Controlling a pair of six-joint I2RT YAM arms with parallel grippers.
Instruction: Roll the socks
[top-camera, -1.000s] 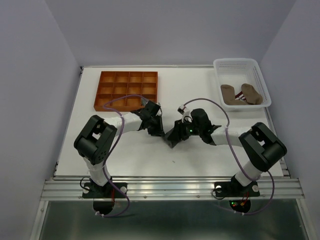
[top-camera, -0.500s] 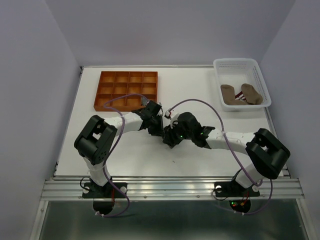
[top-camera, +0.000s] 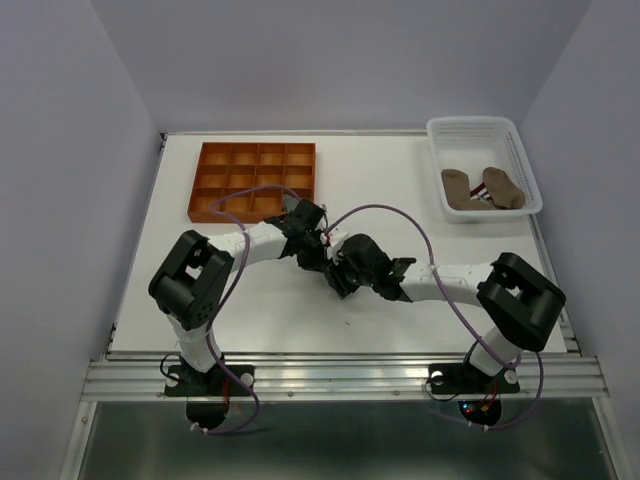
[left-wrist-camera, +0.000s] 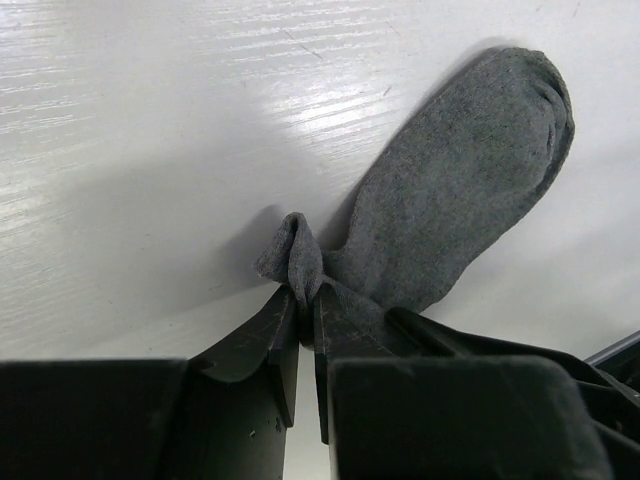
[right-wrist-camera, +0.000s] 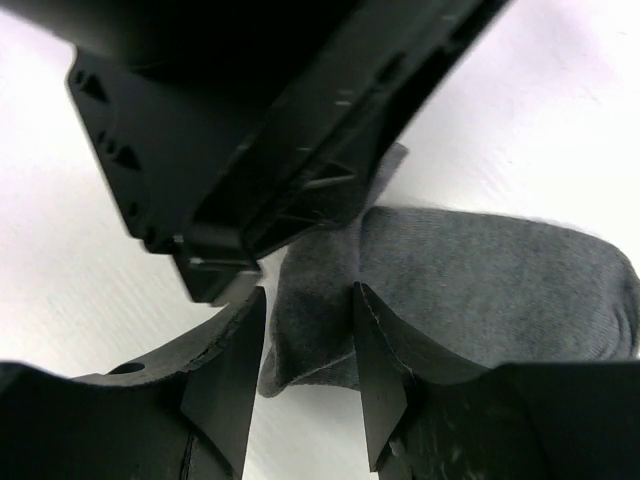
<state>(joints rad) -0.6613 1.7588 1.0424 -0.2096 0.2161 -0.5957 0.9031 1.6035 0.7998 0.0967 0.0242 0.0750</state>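
White tabletop (top-camera: 260, 305) carried the grey sock (left-wrist-camera: 455, 180) near its centre, mostly flat. The left gripper (left-wrist-camera: 303, 300) was clamped on a raised fold at the sock's end. The right gripper (right-wrist-camera: 308, 305) straddled that same end, fingers parted. Two tan socks (top-camera: 462, 188) lay in the far-right basket (top-camera: 437, 140).

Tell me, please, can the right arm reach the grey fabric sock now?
Probably yes: the right gripper, open, straddles the grey fabric sock at its bunched end, though the left gripper pinches that end alongside.

A plain grey sock (left-wrist-camera: 450, 190) is lying on the white table (left-wrist-camera: 150, 120), tan socks (top-camera: 459, 189), one red-and-white striped, in a white basket (top-camera: 473, 125).
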